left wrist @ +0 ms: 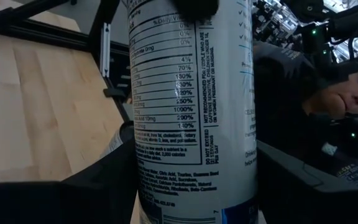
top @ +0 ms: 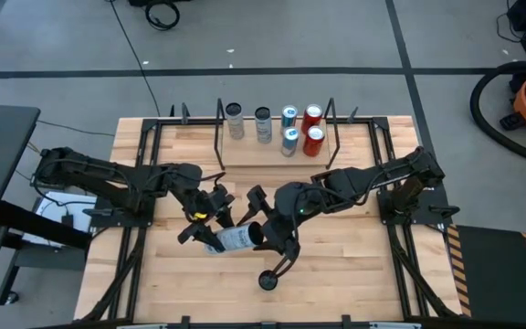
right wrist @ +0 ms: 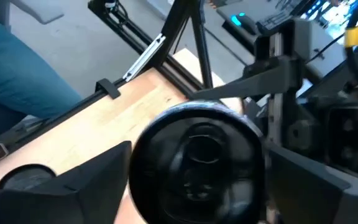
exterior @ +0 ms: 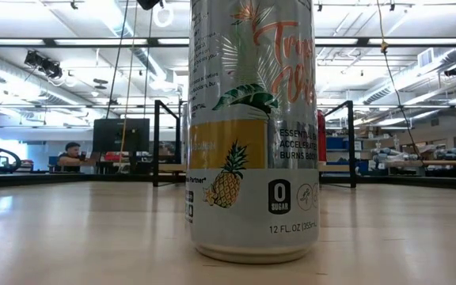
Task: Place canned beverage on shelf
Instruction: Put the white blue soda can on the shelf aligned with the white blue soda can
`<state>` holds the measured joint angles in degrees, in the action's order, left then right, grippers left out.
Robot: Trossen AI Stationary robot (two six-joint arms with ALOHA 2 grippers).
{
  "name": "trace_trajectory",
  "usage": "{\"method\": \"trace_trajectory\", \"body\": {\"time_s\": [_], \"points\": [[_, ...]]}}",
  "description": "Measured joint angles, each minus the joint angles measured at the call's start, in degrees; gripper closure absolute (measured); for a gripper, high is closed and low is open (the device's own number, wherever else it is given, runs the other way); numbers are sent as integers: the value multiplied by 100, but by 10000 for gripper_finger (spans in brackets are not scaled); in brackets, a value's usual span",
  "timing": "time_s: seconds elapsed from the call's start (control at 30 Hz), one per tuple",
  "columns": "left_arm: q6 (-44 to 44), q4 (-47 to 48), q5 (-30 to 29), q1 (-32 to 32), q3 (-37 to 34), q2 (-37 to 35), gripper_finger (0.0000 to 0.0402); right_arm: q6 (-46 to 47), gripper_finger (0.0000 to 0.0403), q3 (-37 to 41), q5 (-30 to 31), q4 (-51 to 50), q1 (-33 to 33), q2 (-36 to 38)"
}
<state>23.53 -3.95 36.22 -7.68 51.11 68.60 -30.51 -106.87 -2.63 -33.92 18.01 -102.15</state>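
Observation:
A white-and-silver can (top: 236,239) is held on its side above the middle of the table, between my two grippers. My left gripper (top: 210,228) is shut on it from the table's left. My right gripper (top: 261,233) is closing on it from the right. A second can with a pineapple print (exterior: 252,131) stands upright on its base near the front edge (top: 268,281). The shelf (top: 277,157), a light wood board with black end frames, stands at the far middle and carries several upright cans (top: 263,123). My left gripper pinches the can's side wall (left wrist: 191,155), on the printed label, between its two fingers (left wrist: 98,193). The fingers lie across the can. The can is clear of the table, lying roughly level. My right gripper has the can's dark round end (right wrist: 197,162) facing its wrist, with one finger (right wrist: 86,180) on each side of the can's wall. The fingers run along the can, coming from the table's right. I cannot tell how far along the wall they reach.
Black frame rails run along both sides of the table (top: 140,183). A person (left wrist: 353,93) shows beyond the table in the left wrist view. Bare wood lies in front of the shelf (top: 272,178) and along the near edge (top: 354,283).

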Motion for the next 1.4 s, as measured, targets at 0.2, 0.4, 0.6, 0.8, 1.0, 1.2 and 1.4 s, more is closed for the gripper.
{"method": "trace_trajectory", "body": {"time_s": [0.2, 0.4, 0.6, 0.8, 1.0, 1.2, 1.4], "points": [[-23, 30, 21, 51, 0, 0, 143, -56, 130, 0, 11, 14, -7, 4], [-27, 29, -16, 148, 0, 0, 142, -75, 135, -2, 13, -45, -7, 12], [-265, 51, -119, 162, 0, 2, 118, -98, 135, -7, 26, -130, -5, 15], [-506, -152, -318, 189, 28, -15, 92, 32, 133, 13, 58, -306, 3, -14], [-661, -41, -280, 196, 20, -7, 89, 233, 133, 7, 347, -305, 7, -7], [-677, 585, -321, 466, 17, -117, 88, 267, 133, 7, 1089, -403, -56, -7], [-855, 1112, -388, 965, 13, -318, 88, 616, 133, -4, 1234, -593, -512, -2]]}}
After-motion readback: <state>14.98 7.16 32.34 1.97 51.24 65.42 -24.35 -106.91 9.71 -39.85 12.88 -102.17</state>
